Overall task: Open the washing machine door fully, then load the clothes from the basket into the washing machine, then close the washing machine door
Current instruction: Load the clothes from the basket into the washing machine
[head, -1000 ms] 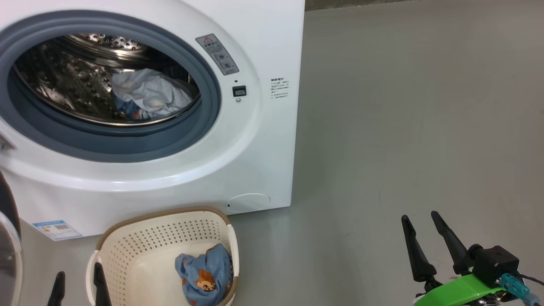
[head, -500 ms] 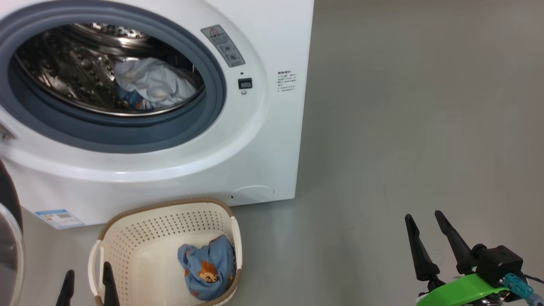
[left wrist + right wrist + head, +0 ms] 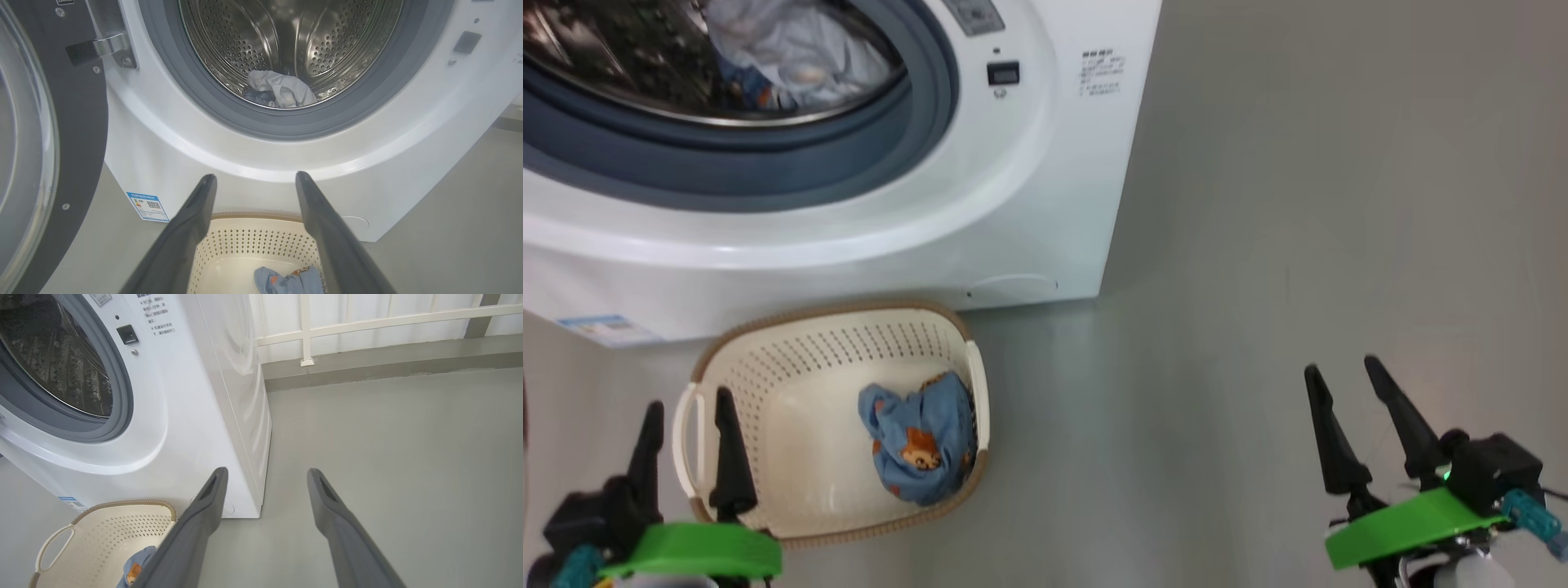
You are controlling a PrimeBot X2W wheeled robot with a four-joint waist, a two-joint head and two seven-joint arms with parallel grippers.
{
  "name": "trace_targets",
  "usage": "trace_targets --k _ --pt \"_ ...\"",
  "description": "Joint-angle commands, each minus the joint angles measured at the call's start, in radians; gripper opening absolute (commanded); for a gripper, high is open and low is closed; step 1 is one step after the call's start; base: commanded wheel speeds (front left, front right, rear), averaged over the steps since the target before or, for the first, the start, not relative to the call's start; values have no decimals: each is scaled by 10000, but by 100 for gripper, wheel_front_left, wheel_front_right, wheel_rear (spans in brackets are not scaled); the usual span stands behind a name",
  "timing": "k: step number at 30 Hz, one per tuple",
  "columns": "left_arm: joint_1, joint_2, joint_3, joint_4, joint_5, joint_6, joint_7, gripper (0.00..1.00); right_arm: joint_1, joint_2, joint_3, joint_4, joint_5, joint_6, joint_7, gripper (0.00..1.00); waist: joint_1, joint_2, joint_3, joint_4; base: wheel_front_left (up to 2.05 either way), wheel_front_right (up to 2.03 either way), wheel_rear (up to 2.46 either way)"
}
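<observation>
Two claws show low in the head view, both with their long dark fingers spread wide and holding nothing. The left claw (image 3: 686, 402) hovers at the left end of a small rectangular cream plastic basket (image 3: 849, 351) with perforated sides and a brown woven-look rim. One finger shows outside that end and the other over the inside. Whether either touches the basket cannot be told. The right claw (image 3: 1341, 365) hangs well apart, over bare grey floor (image 3: 1298, 204).

The basket stands on the floor just in front of a big white front-loading washing machine (image 3: 1045, 188). Against the basket's right wall lies one crumpled light blue garment (image 3: 919, 445) with orange cartoon animal prints. A second garment (image 3: 282, 87), mostly cream-white with a little blue, lies at the bottom of the perforated steel drum (image 3: 286, 36). The round washing machine door (image 3: 77, 122), a glossy black rim around clear glass, stands swung open at the left of the left wrist view.
</observation>
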Motion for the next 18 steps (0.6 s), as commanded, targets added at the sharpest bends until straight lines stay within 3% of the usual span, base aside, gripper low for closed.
trace_targets --k 1,12,18 --pt "-514 120 451 65 109 -124 -55 100 -332 -108 232 -298 -93 16 -49 100 0 0 1022 -3 0 0 0" --pt "-2742 160 688 2389 132 -843 -55 100 -1074 43 318 -396 -107 16 -49 100 0 0 2868 -281 0 0 0" --pt "-4029 553 333 4659 186 -1205 -52 100 -1447 140 388 -458 -116 16 -49 100 0 0 3712 -481 0 0 0"
